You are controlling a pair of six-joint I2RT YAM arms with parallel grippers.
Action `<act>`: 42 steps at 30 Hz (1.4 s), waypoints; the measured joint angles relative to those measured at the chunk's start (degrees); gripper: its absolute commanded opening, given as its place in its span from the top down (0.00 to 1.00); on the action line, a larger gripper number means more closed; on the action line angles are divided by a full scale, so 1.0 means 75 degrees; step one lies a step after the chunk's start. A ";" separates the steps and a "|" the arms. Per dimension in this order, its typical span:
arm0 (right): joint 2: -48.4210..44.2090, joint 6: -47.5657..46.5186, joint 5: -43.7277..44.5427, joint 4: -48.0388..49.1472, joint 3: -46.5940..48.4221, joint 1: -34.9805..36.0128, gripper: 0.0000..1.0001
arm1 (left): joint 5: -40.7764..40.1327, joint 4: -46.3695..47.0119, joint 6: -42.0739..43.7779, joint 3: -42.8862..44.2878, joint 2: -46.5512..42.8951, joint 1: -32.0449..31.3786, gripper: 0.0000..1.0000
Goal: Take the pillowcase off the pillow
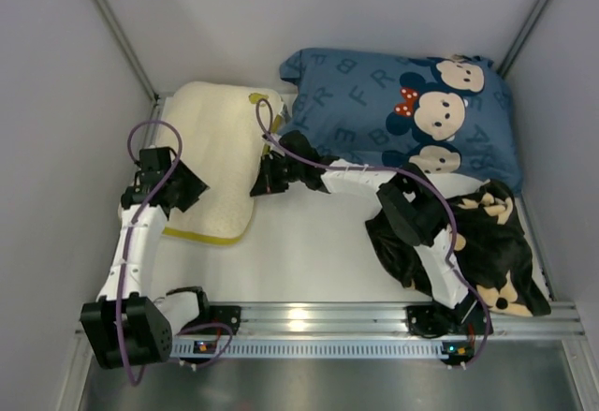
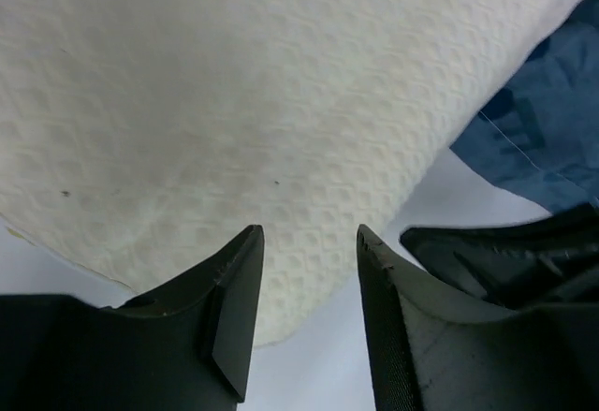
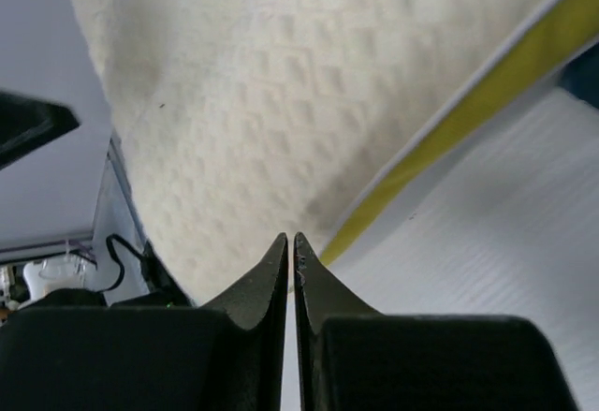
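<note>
The cream quilted pillow (image 1: 220, 154) lies bare at the back left of the table, a yellow strip along its near edge. The black pillowcase (image 1: 501, 252) with tan motifs sits crumpled at the front right, apart from the pillow and partly under my right arm. My left gripper (image 1: 197, 188) is at the pillow's left side, open, its jaws (image 2: 307, 242) empty just off the pillow (image 2: 234, 102). At the pillow's right edge my right gripper (image 1: 264, 179) is shut (image 3: 291, 240) with nothing seen between its fingers, the tips close to the pillow (image 3: 262, 102).
A larger blue pillow (image 1: 412, 107) with letters and cartoon mice lies at the back right, touching the cream pillow's far corner. Grey walls close in left, right and back. A metal rail (image 1: 309, 319) runs along the near edge.
</note>
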 measured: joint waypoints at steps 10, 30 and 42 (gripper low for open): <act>0.1760 -0.0469 0.0994 -0.1483 0.2454 -0.0321 0.98 | 0.2349 -0.0152 -0.0102 0.0044 -0.1492 -0.0009 0.41; 0.3063 -0.0842 0.1221 -0.1550 0.4843 -0.0376 0.37 | 0.3713 -0.0627 -0.0472 0.0038 -0.3101 -0.0015 0.25; -0.3497 -0.2090 0.4832 -0.2267 -0.0988 -0.0603 0.02 | 0.3998 -0.0729 -0.0889 -0.0667 -0.4083 -0.0015 0.23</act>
